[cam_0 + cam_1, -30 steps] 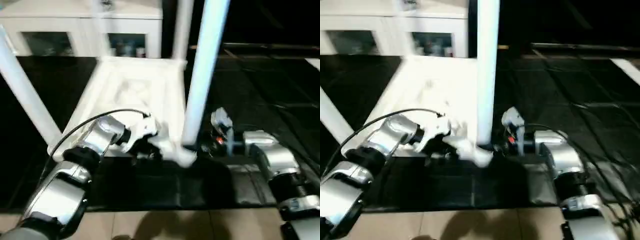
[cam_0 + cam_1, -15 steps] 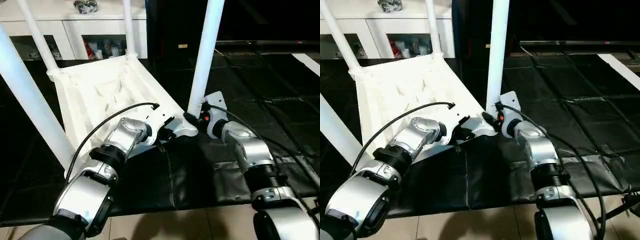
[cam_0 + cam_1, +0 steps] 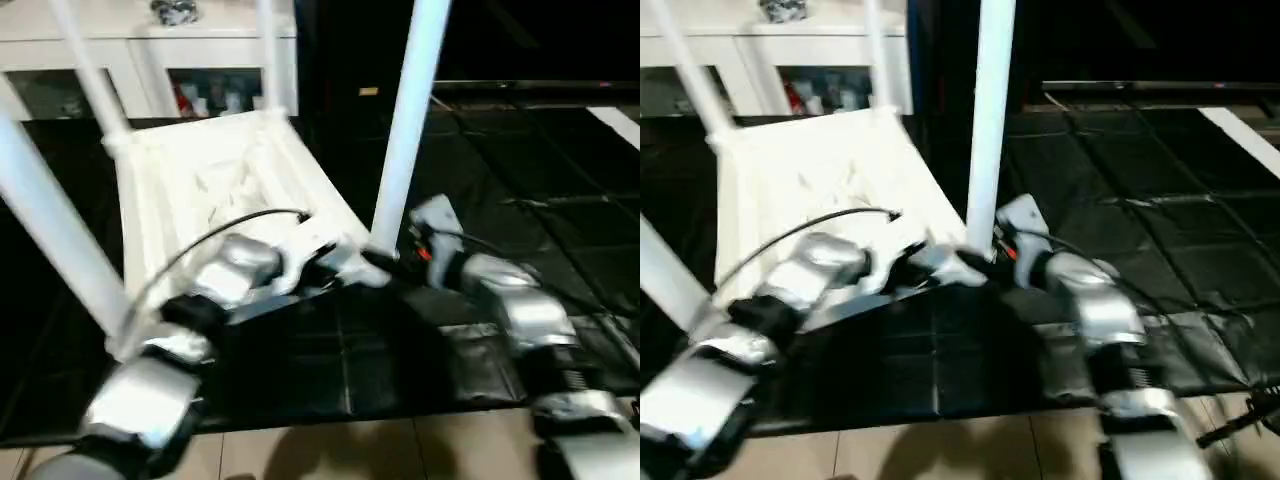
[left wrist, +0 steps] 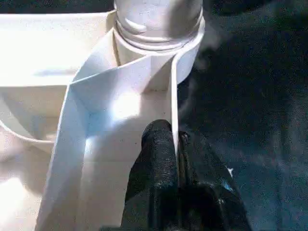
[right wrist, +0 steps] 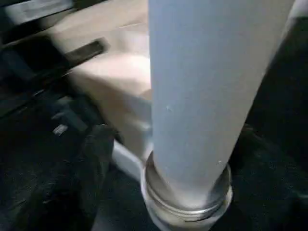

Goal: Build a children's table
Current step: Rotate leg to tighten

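While table top [image 3: 215,185] lies underside-up on black mat [image 3: 330,370] with 4 legs up | left gripper [image 4: 177,144] pinched shut on thin edge rib of top beside corner socket [image 4: 159,36] | right gripper [image 3: 392,262] by that socket's leg [image 5: 207,96]; jaws opening.

Head stereo pair: both eyes look forward and down over the silver forearms at the upturned table [image 3: 215,185] on the black mat [image 3: 400,370]; the right eye sits slightly to one side, so the near leg [image 3: 987,120] shifts against the cabinet [image 3: 780,55] behind. Left wrist view: very close, looking along the left tool [image 4: 175,159] toward the corner socket [image 4: 159,36] at that leg's base. Right wrist view: equally close, facing the same leg [image 5: 207,96] and socket from the opposite side. All four views share this corner.
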{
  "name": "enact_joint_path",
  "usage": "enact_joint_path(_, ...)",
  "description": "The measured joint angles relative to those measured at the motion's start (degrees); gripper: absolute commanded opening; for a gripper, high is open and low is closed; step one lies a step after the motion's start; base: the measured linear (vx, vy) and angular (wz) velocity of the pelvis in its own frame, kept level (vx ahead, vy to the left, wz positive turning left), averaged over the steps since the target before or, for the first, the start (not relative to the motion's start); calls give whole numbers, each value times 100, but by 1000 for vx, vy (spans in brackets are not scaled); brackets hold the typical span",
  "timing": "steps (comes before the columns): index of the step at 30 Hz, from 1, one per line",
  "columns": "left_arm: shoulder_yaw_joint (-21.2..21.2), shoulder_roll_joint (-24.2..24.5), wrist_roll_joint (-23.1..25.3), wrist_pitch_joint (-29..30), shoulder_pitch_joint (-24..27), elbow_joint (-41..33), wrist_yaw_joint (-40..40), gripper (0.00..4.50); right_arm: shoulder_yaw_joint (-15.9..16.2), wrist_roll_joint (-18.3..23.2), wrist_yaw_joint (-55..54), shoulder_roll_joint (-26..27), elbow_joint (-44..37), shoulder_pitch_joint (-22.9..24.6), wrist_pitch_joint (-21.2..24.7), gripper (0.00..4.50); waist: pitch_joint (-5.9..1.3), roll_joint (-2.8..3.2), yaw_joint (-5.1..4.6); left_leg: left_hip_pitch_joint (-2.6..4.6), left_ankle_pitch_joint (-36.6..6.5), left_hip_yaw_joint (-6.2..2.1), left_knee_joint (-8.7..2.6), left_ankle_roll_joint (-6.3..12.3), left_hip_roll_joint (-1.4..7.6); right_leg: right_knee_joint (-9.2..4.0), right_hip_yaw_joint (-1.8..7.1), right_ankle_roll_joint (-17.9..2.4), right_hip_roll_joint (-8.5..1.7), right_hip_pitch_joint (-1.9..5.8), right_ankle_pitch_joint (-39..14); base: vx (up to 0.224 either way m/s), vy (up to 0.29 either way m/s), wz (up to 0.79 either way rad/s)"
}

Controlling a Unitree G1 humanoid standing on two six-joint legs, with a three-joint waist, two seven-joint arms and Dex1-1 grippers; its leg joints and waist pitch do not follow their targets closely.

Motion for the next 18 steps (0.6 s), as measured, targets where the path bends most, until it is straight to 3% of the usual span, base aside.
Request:
enact_joint_path(9,-230,595,-113,-679,177,-229,-1400,0,272,270,1675,-581,24,-35,-208,388,2,-3,269,-32,-7,-4,24,23,-1,1,-2,-1,-6,-15,1,0,0,0)
enact_joint_path(15,-393,694,-104,-954,176,-233,-1827,0,491,279,2284,-609,230,-171,-214,374,3,-6,316,-33,-10,-4,35,14,-2,7,-2,-2,-10,-12,1,0,0,0)
enact_joint_path(18,-478,739,-92,-1072,176,-294,-1983,0,549,323,2492,-630,373,-247,-215,340,5,-9,312,-32,-10,-4,35,13,0,9,-2,-2,-9,-12,1,0,0,0)
